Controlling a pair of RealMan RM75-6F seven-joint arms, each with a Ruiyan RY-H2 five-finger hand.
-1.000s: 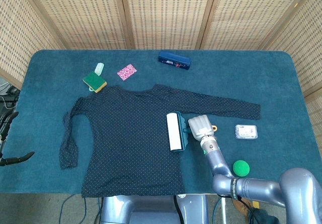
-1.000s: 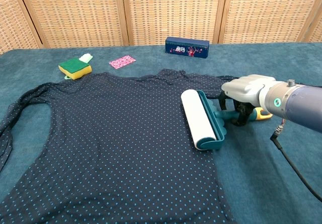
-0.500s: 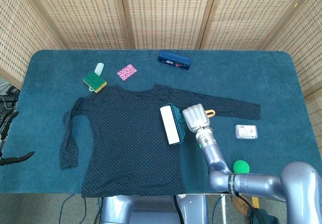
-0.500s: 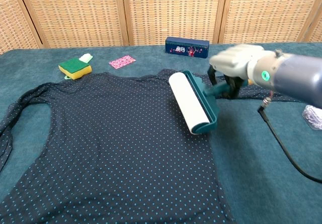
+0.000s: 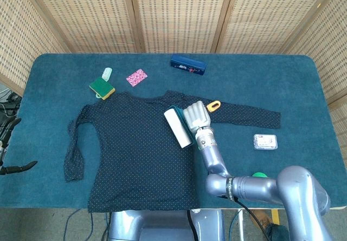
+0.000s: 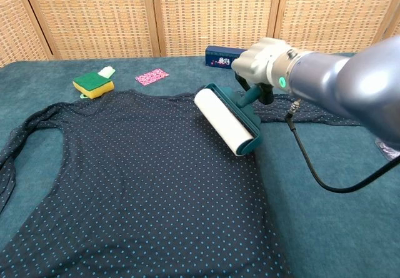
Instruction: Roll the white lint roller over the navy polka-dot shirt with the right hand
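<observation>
The navy polka-dot shirt (image 5: 135,143) (image 6: 137,178) lies flat on the blue table, sleeves spread. My right hand (image 5: 196,115) (image 6: 262,62) grips the teal handle of the white lint roller (image 5: 178,127) (image 6: 225,120). The roller lies angled over the shirt's right side, near the armpit, and whether it touches the cloth cannot be told. The handle's orange end (image 5: 213,106) sticks out past the hand in the head view. Only the head view shows my left hand.
At the back of the table (image 5: 303,89) lie a green-and-yellow sponge (image 5: 101,87) (image 6: 93,84), a pink patterned card (image 5: 136,77) (image 6: 152,76) and a dark blue box (image 5: 187,65) (image 6: 222,57). A small clear packet (image 5: 264,141) and a green disc (image 5: 259,174) sit to the right.
My right hand has carried the roller left and toward the back, from the shirt's right edge onto its upper right body. The roller has turned more diagonal.
</observation>
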